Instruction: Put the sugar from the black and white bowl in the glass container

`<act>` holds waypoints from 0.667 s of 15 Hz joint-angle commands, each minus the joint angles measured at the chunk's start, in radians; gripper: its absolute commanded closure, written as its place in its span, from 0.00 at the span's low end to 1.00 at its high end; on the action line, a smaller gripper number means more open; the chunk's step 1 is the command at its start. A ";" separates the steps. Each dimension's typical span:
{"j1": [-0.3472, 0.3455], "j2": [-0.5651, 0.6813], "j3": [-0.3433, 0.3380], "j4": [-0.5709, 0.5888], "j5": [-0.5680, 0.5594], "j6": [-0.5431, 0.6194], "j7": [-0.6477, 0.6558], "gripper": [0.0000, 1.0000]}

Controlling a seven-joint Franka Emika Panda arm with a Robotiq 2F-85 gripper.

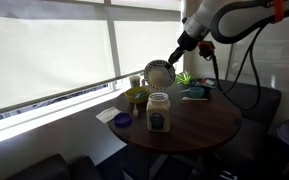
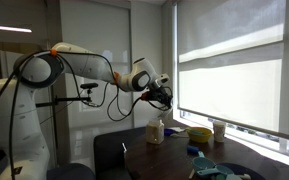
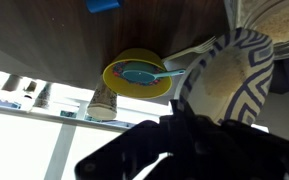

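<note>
My gripper (image 1: pixel 175 57) is shut on the rim of the black and white bowl (image 1: pixel 160 72) and holds it tilted in the air above the round table. The glass container (image 1: pixel 159 112), a clear open jar with a dark label, stands on the table just below the bowl. In an exterior view the gripper (image 2: pixel 160 93) holds the bowl just above the jar (image 2: pixel 156 131). In the wrist view the bowl's patterned rim (image 3: pixel 234 60) fills the right side, with the dark gripper (image 3: pixel 187 108) clamped on it. The jar is at the top right of the wrist view.
A small blue dish (image 1: pixel 123 120) stands on the dark table (image 1: pixel 209 125) near the jar. A yellow bowl with a blue spoon (image 3: pixel 136 75) and a cup (image 3: pixel 104 103) stand by the window. Green and blue items (image 1: pixel 192 90) lie at the table's far side.
</note>
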 commanded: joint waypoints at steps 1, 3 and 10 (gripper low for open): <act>0.006 0.003 0.018 -0.037 -0.097 0.061 0.068 0.99; 0.010 0.001 0.027 -0.054 -0.135 0.082 0.083 0.99; 0.015 -0.015 0.054 -0.111 -0.270 0.190 0.118 0.99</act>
